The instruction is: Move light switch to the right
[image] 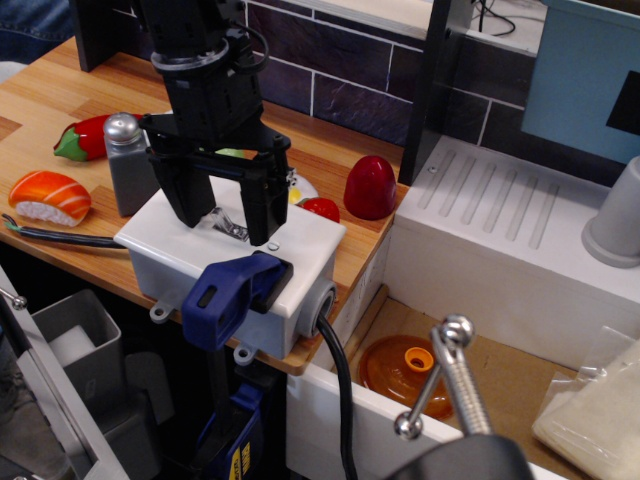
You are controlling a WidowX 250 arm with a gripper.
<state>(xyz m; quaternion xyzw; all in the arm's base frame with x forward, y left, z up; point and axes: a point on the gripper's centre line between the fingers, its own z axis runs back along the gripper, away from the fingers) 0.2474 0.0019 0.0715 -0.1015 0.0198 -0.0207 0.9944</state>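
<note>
At the near edge of the frame, a blurred metal rod w/ ball ends [447,375] is seen, out of focus. Just behind it, below counter level, an orange lid [405,368] lies on a brown surface. A blue clamp handle [232,293] is pressed against the front of a white box [185,262], which sits at the edge of the wooden counter [45,95]; a black cable [343,395] hangs from the box's right end. On top of the box, the light switch [229,225] is seen as a small silver lever, tilted, approx. mid-lid. The black gripper [224,212] is lowered over it w/ jaws spread apart, one finger on each side of the lever; contact can't be told from this view. To the left, a salmon sushi toy [49,197] and a grey shaker [127,163] are set on the counter, w/ a red pepper toy [84,136] behind. A fried-egg toy [299,187] is partly hidden behind the gripper. Further right, a dark red dome-shaped toy [370,187] stands near a white drain board [510,240], w/ a grey cup [616,215] on it. A dark tiled wall [345,80] is at the back.
</note>
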